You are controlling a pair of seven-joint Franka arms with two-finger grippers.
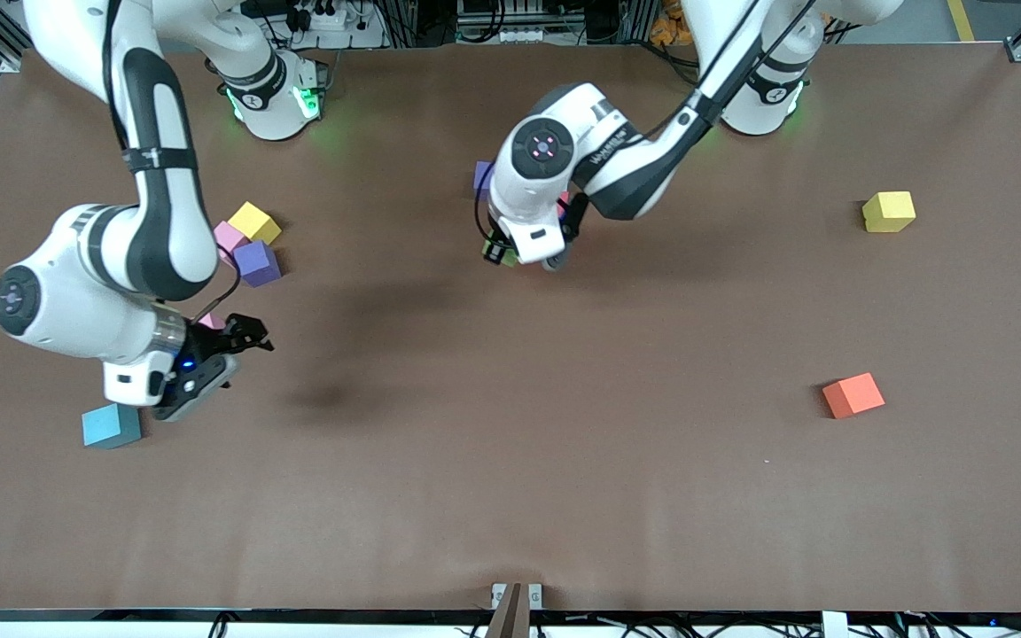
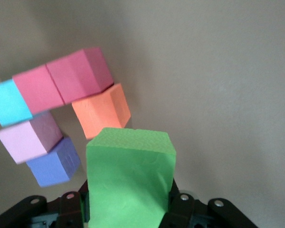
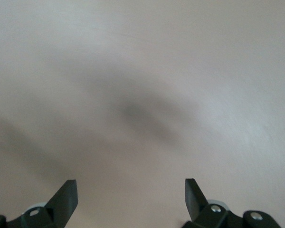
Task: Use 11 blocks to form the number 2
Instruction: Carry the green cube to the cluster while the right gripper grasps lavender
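Mostly arm-hidden number 2 (image 1: 482,177)

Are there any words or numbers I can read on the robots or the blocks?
Left arm: a line of light lettering runs along the black band around its link, too small and blurred to read.
Green block, held in the left gripper: no writing.
Blocks already laid by it, such as the orange block: no writing.
Right gripper, open above the table: no label showing.
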